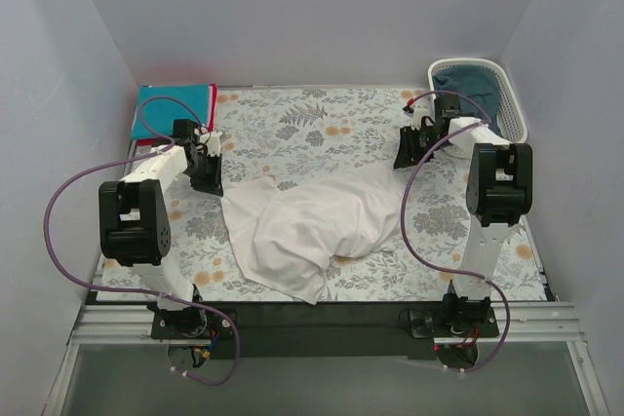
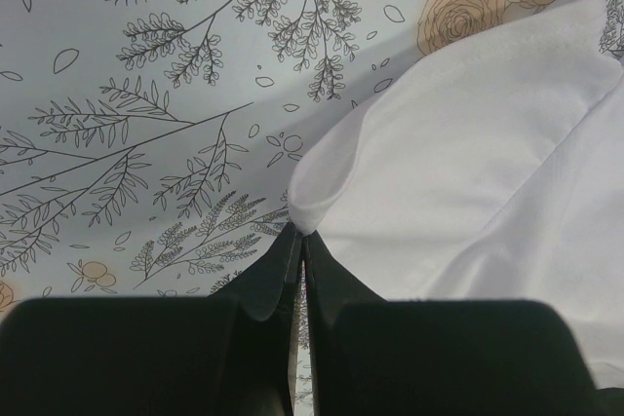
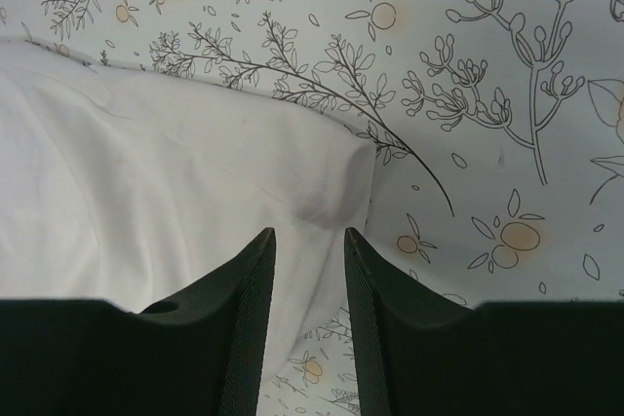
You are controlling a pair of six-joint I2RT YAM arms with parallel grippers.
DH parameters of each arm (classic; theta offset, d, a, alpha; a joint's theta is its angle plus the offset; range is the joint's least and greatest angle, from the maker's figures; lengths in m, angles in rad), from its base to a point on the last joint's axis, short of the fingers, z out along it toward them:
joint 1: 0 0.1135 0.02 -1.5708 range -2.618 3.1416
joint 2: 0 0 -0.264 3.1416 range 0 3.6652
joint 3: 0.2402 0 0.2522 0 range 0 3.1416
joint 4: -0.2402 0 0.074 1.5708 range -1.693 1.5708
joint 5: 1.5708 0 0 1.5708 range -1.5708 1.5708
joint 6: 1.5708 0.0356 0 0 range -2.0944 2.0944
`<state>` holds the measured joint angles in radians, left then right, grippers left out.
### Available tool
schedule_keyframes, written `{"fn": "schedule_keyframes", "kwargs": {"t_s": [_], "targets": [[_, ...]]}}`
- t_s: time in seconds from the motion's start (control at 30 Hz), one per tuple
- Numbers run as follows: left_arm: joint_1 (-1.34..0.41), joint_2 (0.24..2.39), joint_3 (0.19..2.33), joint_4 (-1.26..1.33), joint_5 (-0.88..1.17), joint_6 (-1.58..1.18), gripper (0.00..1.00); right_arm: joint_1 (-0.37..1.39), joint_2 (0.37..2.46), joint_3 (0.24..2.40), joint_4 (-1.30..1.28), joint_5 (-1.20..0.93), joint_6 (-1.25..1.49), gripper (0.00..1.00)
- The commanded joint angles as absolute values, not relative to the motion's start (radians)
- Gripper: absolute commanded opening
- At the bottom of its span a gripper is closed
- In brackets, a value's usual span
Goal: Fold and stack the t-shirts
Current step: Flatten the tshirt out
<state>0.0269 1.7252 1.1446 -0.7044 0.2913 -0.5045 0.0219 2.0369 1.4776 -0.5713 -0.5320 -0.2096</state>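
From above, we are seeing the white t-shirt (image 1: 312, 226) lying crumpled mid-table on the tablecloth (image 1: 322, 124). At the left wrist, the left gripper (image 2: 299, 238) is pinching the shirt's folded edge, fingers pressed together. At the right wrist, the right gripper (image 3: 310, 233) is standing spread over a shirt corner.

High rear overview; wrists close, downward, sharing t-shirt (image 1: 312, 216)

Matt white cloth t-shirt (image 1: 312, 221) on smooth printed tablecloth (image 1: 322, 124); slatted plastic basket (image 1: 513, 96).
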Motion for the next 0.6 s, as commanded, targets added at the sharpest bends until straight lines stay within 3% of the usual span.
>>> {"fn": "schedule_keyframes", "kwargs": {"t_s": [0.0,0.57], "targets": [[0.031,1.715,1.155,-0.704,0.281,-0.488,0.0,0.023,2.063,1.525,-0.543,-0.568,-0.176,0.42],[0.031,1.73,1.154,-0.698,0.273,-0.488,0.0,0.038,2.123,1.543,-0.535,-0.58,-0.147,0.41]]}}
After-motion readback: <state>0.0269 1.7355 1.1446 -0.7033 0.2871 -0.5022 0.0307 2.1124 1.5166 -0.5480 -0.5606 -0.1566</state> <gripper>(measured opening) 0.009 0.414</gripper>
